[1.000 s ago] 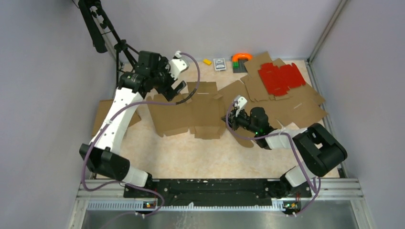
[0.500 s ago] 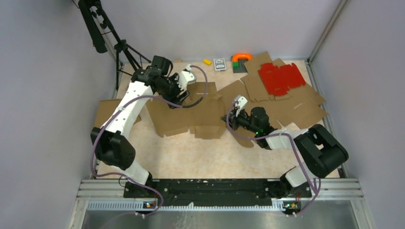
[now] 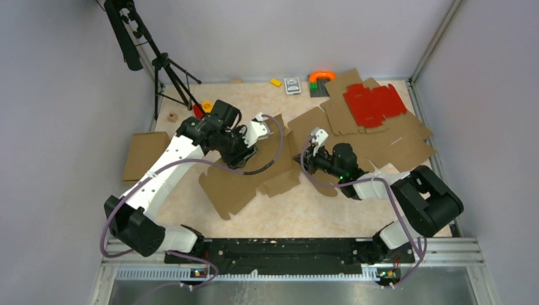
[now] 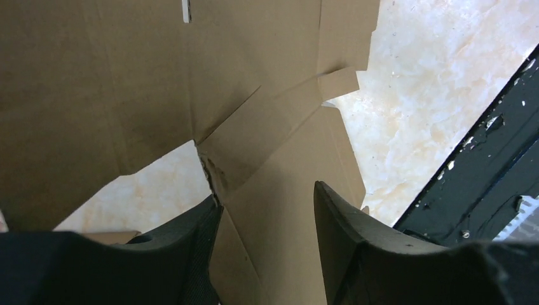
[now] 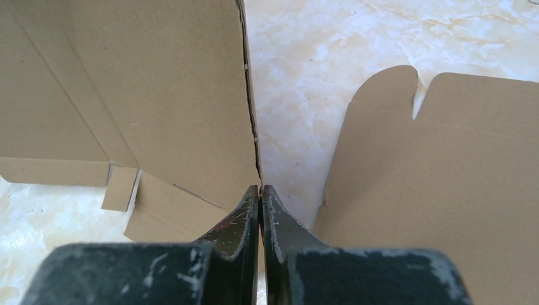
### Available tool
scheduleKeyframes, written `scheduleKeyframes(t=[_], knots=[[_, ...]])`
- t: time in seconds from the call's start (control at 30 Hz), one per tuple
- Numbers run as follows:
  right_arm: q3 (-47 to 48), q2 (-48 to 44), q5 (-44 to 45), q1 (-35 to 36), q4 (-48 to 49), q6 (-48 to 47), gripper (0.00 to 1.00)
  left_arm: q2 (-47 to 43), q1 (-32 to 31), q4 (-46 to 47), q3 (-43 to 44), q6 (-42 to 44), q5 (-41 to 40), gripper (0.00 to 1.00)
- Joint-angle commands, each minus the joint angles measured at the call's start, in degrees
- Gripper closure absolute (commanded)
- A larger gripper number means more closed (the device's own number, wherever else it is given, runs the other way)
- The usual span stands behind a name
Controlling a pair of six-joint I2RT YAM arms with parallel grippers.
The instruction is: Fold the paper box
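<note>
- The paper box (image 3: 232,187) lies in the middle of the table (image 3: 305,213), between the two arms.
- The left gripper (image 4: 266,192) is over the far part of the box. Its fingers are about half open, with a brown flap between them. I cannot tell if they squeeze it.
- The right gripper (image 5: 260,189) is closed tight and pinches the box's right edge.
- A red sheet (image 3: 374,105) lies far right, well apart.

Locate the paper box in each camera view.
Top external: the paper box lies mid-table, in front of the arm bases.
Left wrist: it fills the upper left and centre.
Right wrist: it takes the left half.
Shared landmark: the marbled tabletop, right of the box in both wrist views.
</note>
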Motion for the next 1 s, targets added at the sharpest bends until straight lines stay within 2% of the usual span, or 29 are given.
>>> scheduleKeyframes(t=[0.0, 0.13, 0.33, 0.4, 0.53, 0.63, 0.7, 0.83, 0.97], knots=[[1.4, -0.6, 0.4, 1.4, 2.6, -0.7, 1.00, -1.3, -0.3, -0.3, -2.2, -6.6, -2.6, 0.47], [1.4, -0.4, 1.4, 1.3, 2.3, -1.0, 1.00, -2.9, -0.3, -1.8, -4.4, -12.2, -6.7, 0.49], [1.9, 0.1, 1.8, 1.4, 2.0, -0.9, 1.00, -8.3, -0.3, -1.8, -9.0, -16.9, -3.0, 0.43], [1.7, -0.3, 1.7, 1.4, 2.3, -0.8, 1.00, -10.2, -0.3, -0.5, -11.0, -16.9, -2.6, 0.45], [1.7, -0.2, 2.1, 1.3, 2.1, -0.9, 1.00, -12.6, -0.3, 0.8, -12.0, -17.7, -0.3, 0.62], [1.7, -0.3, 1.6, 1.4, 2.2, -0.6, 1.00, -14.4, -0.3, 0.9, -12.4, -17.4, 2.4, 0.83], [1.5, -0.4, 1.2, 1.4, 3.1, -0.1, 1.00, -15.6, -0.3, 1.9, -13.1, -17.7, 4.3, 0.92], [1.2, -0.6, 1.0, 2.0, 3.7, 0.3, 1.00, -15.8, -0.5, 4.7, -13.6, -19.8, 7.7, 0.98], [0.9, -0.9, 1.3, 3.0, 4.1, -0.1, 1.00, -13.5, -1.2, 7.3, -11.9, -24.8, 5.5, 0.99]])
